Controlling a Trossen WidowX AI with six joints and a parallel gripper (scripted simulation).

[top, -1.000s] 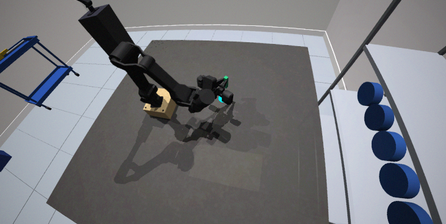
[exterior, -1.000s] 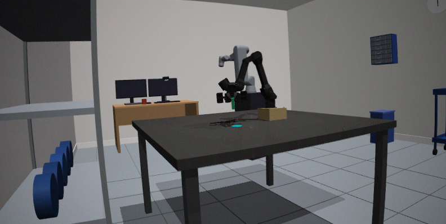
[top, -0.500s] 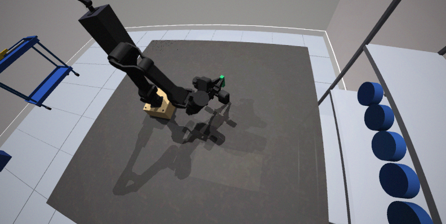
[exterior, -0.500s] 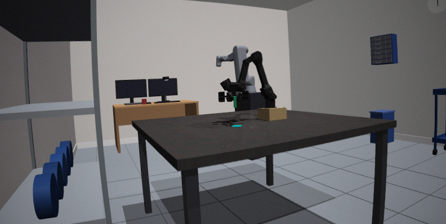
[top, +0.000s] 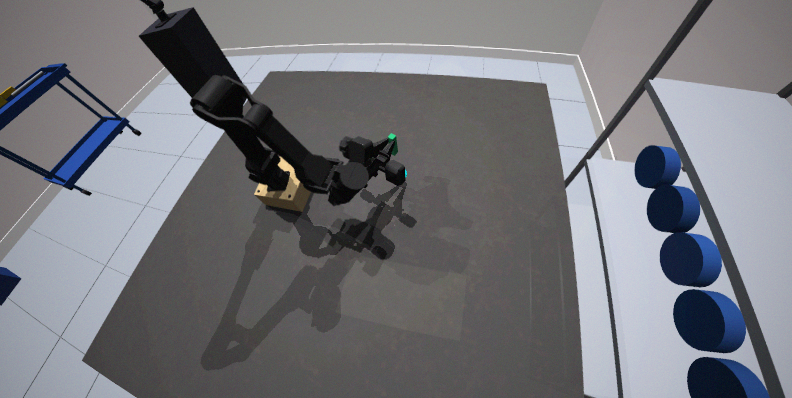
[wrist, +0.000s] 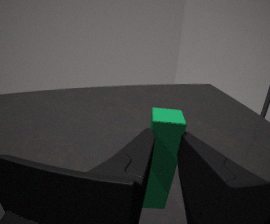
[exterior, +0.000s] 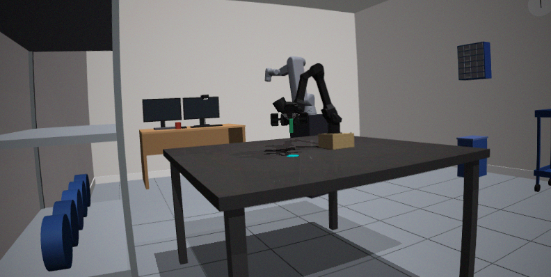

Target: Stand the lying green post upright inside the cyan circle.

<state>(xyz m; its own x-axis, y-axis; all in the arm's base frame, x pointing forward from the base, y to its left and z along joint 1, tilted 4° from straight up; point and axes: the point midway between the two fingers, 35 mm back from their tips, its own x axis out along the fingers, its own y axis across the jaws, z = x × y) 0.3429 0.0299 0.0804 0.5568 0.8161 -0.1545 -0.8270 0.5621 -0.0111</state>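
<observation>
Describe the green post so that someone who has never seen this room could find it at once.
Find the dark table in the middle of the room, then the black arm that reaches over it. The post is held upright in the arm's fingers, in the air above a cyan circle. It is the only green thing there, slim and square-ended.

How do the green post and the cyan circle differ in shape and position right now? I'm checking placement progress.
The green square-ended post is a tall solid bar; the flat cyan circle is only a mark on the dark table top. The post hangs about upright in the air, clamped in the black gripper jaws; the circle lies on the table below it. Both are small and brightly coloured.
</observation>
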